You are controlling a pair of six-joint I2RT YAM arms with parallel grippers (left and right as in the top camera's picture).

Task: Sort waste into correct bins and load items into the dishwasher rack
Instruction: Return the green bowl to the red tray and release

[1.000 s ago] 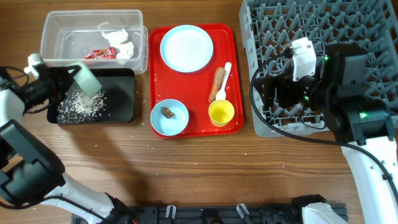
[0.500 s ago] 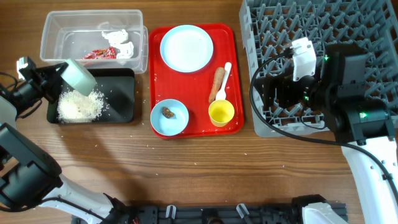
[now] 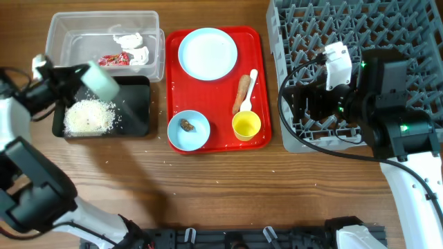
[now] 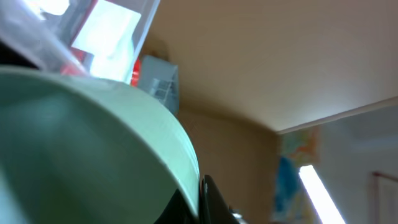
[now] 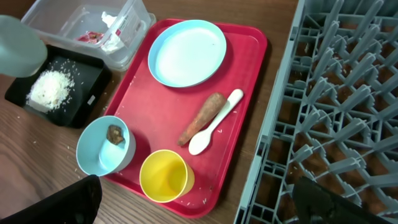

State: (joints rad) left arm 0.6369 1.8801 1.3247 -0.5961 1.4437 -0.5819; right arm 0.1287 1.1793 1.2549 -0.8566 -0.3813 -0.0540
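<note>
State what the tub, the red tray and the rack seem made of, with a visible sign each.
The tub: likely clear plastic, contents showing through. The red tray: probably glossy plastic, smooth with raised rim. The rack: seemingly matte grey plastic, moulded pegged grid.

The wooden table (image 3: 228,180) bears a clear tub (image 3: 69,34), black tray (image 3: 135,104), red tray (image 3: 214,97), grey rack (image 3: 304,28) (plus stray grains (image 3: 165,163)).

Bare wooden table (image 3: 221,180) before flat red plastic tray (image 3: 211,97): open. Obstacle: whitish-green bowl (image 3: 99,79) in left gripper (image 3: 77,75) overhangs shallow black tray (image 3: 135,97), fronting clear plastic tub (image 3: 59,41). Also right arm (image 3: 387,90) covers corner of grey peg rack (image 3: 311,21).
</note>
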